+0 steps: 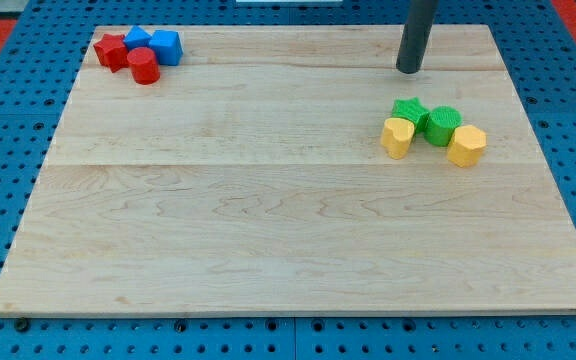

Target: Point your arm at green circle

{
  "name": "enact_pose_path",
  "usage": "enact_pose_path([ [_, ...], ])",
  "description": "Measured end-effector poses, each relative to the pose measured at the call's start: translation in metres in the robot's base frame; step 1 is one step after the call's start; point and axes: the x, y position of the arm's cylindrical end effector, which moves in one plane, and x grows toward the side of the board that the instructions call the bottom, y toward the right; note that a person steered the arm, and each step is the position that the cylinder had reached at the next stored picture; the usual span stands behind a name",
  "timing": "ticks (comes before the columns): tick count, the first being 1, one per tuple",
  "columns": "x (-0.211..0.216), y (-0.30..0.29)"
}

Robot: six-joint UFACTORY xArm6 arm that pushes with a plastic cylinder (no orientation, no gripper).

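Observation:
The green circle [443, 125] stands at the view's right, in a tight cluster with a green star [409, 110] on its left, a yellow heart-like block [397, 137] further left and a yellow hexagon [466, 145] at its lower right. My tip [409, 71] is above the cluster, toward the view's top, a short way up and left of the green circle and just above the green star, touching no block.
At the view's top left sits a second cluster: a red star [111, 50], a red cylinder [143, 65], a blue cube [166, 46] and a second blue block [137, 39]. The wooden board [268, 200] lies on a blue pegboard.

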Motion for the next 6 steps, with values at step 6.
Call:
enact_pose_path([
  [6,0.001,0.056],
])
